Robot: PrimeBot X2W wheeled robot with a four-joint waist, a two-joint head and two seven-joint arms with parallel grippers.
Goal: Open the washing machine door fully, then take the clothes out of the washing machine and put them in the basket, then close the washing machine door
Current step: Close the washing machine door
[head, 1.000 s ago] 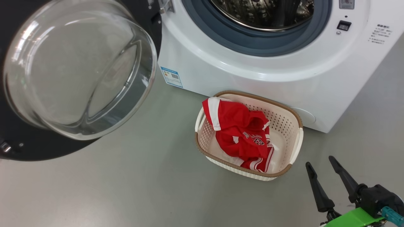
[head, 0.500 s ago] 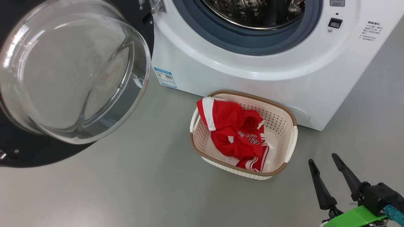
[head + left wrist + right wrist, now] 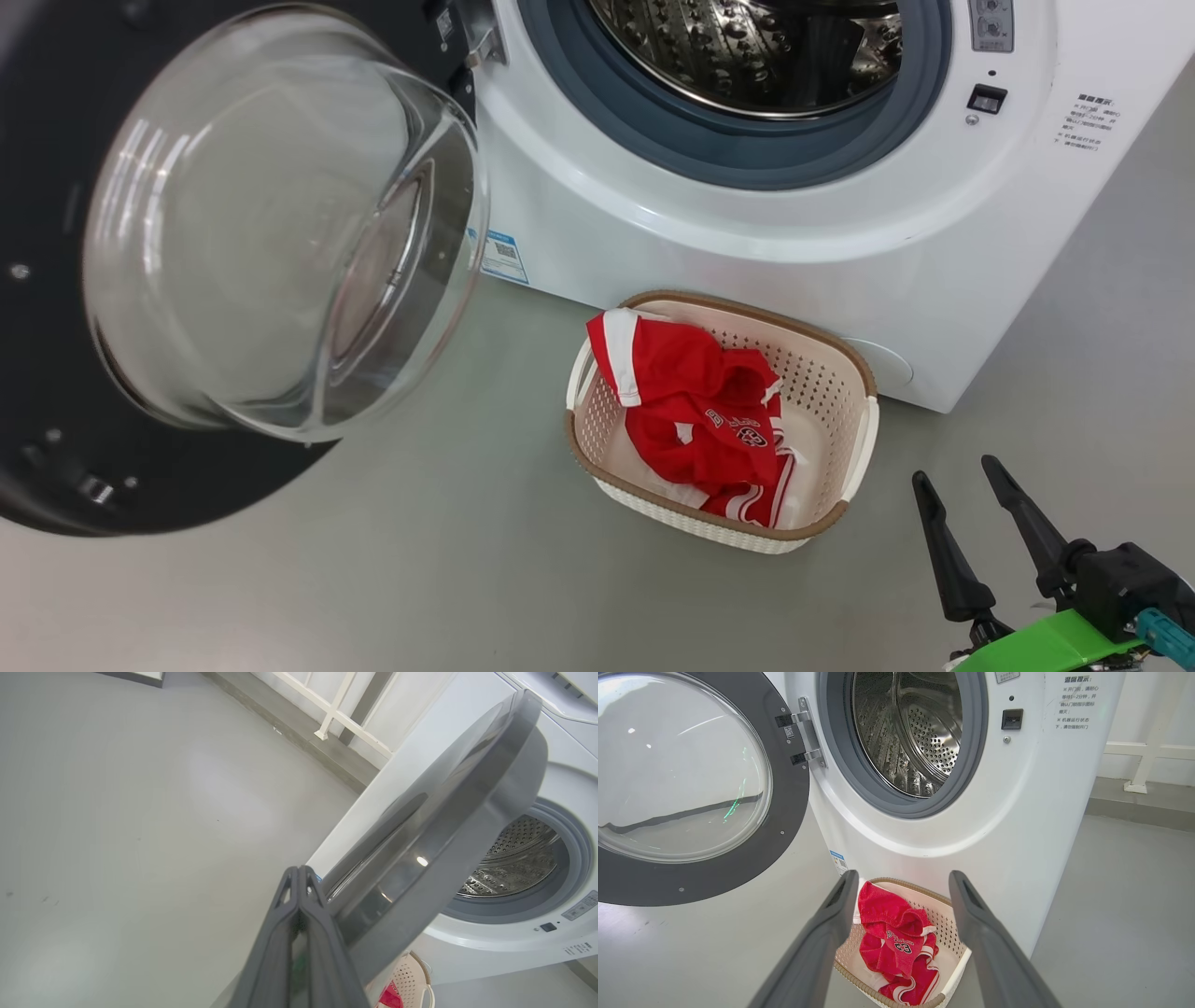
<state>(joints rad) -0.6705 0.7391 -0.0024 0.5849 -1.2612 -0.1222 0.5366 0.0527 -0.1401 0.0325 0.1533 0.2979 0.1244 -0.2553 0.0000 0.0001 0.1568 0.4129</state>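
1. left gripper (image 3: 299, 872): fingers pressed together, empty, tip just beside the outer face of the washing machine door (image 3: 448, 826).
2. right gripper (image 3: 950, 471): wide, empty, near right.
3. clothes (image 3: 700, 401): in the basket (image 3: 840, 345).
4. likely best: push near the free rim, along its arc, until it latches on the washing machine (image 3: 747, 252).
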